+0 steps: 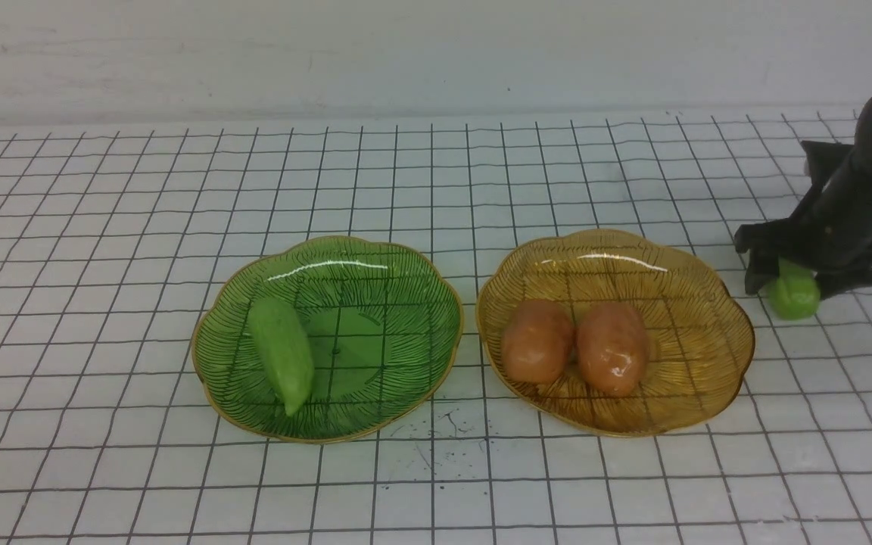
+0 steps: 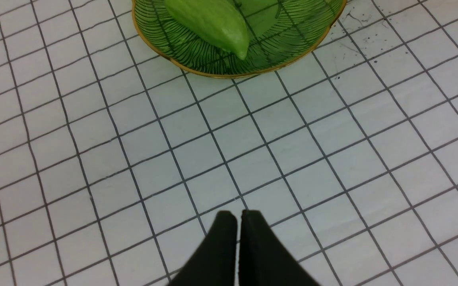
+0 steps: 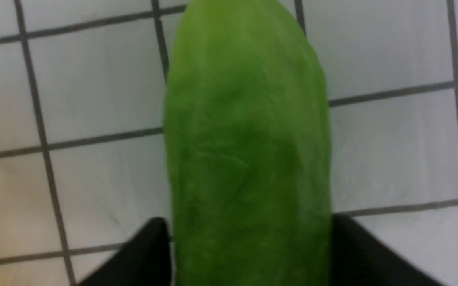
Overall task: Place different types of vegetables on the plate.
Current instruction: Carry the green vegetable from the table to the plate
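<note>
Ref. landmark: amber plate (image 1: 735,337) on gridded bench (image 1: 436,189).

R arm (image 1: 864,182): off the amber plate's right side, forearm slanting steeply down, wrist low. My right gripper (image 1: 798,281) sits at bench level just right of that plate's rim. Its fingers (image 3: 149,258) lie against both flanks of cucumber B (image 3: 249,151), so it is grasping it. Cucumber B is not clear of the bench.

L arm: barely in front view. In wrist view my left gripper (image 2: 239,222) is clenched, tips together, nothing between, over bare bench.

Green plate (image 1: 213,363): just left of amber plate, rims apart. Cucumber A (image 1: 282,354) lies in it, on the side away from the amber plate.

Left potato (image 1: 537,341) and right potato (image 1: 612,348): inside amber plate, side by side, touching.
</note>
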Controlling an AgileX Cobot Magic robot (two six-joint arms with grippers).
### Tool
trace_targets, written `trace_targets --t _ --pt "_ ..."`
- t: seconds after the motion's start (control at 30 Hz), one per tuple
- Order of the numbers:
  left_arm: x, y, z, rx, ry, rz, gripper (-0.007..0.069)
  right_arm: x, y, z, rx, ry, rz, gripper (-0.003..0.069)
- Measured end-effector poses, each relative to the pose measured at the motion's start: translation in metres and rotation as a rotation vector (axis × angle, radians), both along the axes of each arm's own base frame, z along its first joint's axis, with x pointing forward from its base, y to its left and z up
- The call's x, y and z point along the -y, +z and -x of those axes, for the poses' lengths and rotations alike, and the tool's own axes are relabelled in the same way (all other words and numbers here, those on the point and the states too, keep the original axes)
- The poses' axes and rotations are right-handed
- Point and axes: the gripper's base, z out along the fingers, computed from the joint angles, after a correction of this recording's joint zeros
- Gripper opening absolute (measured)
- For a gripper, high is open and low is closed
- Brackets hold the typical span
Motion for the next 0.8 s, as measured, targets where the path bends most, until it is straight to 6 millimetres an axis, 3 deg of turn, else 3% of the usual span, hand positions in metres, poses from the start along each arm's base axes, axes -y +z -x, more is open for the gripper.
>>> trace_targets --t 0.07,0.17,0.27,0.33,0.43,0.47,0.57,0.6,0.63,0.7,0.73,0.77,0.8 --pt "0.000 0.000 0.000 -0.002 0.001 -0.001 -0.0008 0.000 0.006 0.002 -0.002 0.003 0.005 0.0400" --pt "0.000 0.000 0.000 -0.007 0.002 -0.003 -0.0008 0.000 0.030 0.002 0.020 -0.005 -0.002 0.0405" --pt "-0.001 -0.001 0.001 -0.019 0.004 -0.008 -0.0008 -0.005 0.077 0.004 0.096 -0.038 -0.060 0.0405" --pt "-0.001 -0.001 0.001 -0.021 0.005 -0.009 -0.0008 -0.018 0.126 0.010 0.173 -0.039 -0.168 0.0405" --pt "-0.001 -0.001 0.001 -0.019 0.015 0.003 -0.0008 -0.050 0.168 0.021 0.224 0.010 -0.322 0.0405" --pt "-0.001 -0.001 0.001 -0.018 0.015 0.005 -0.0008 -0.056 0.171 0.023 0.223 0.025 -0.342 0.0405" --pt "0.000 0.000 0.000 -0.002 0.021 0.024 -0.0008 -0.136 0.180 0.041 0.168 0.249 -0.472 0.0405" --pt "0.000 0.000 0.000 -0.002 0.021 0.024 -0.0008 -0.155 0.177 0.045 0.154 0.302 -0.473 0.0405" --pt "0.000 0.000 0.000 -0.002 0.021 0.024 -0.0008 -0.159 0.177 0.046 0.150 0.315 -0.473 0.0405" --pt "0.000 0.000 0.000 -0.002 0.022 0.025 -0.0008 -0.201 0.168 0.056 0.126 0.426 -0.458 0.0405" --pt "0.000 0.000 0.000 -0.002 0.022 0.025 -0.0008 -0.235 0.157 0.065 0.123 0.505 -0.427 0.0405" --pt "0.000 0.000 0.000 -0.002 0.022 0.025 -0.0008 -0.234 0.157 0.065 0.124 0.506 -0.421 0.0405" --pt "0.000 0.000 0.000 -0.002 0.022 0.025 -0.0008 -0.267 0.142 0.072 0.133 0.574 -0.387 0.0405"
